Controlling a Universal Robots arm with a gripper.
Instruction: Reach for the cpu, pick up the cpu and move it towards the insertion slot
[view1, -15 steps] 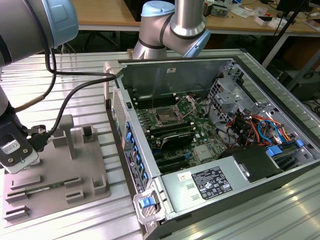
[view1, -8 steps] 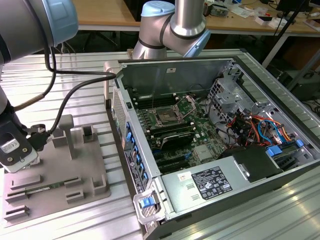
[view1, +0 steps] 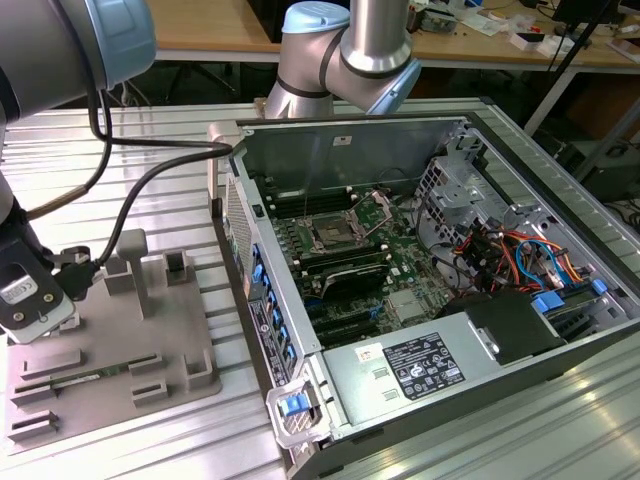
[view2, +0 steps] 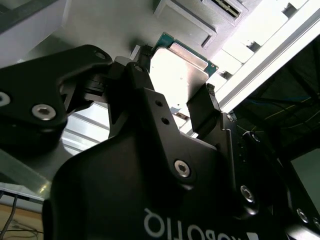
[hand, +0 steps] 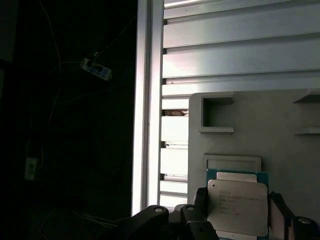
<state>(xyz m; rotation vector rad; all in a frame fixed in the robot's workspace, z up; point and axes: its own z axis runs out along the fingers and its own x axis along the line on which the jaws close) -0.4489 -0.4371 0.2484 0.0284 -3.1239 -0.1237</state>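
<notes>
The tool (hand: 238, 197) is clamped on the cpu (hand: 237, 210), one finger against each of two opposite edges, over the grey fixture plate (view1: 110, 350) on the bench (view1: 180, 180) at the exterior view's left. The insertion slot (view1: 330, 235) lies well apart, inside the open computer case (view1: 420, 150).

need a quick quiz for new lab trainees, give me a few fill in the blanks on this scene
1. The pincer is ___ on the cpu.
2. The insertion slot sits on a ___ board.
3. In the exterior view, the grey fixture plate lies to the computer case's ___.
Missing: shut; green; left.
</notes>
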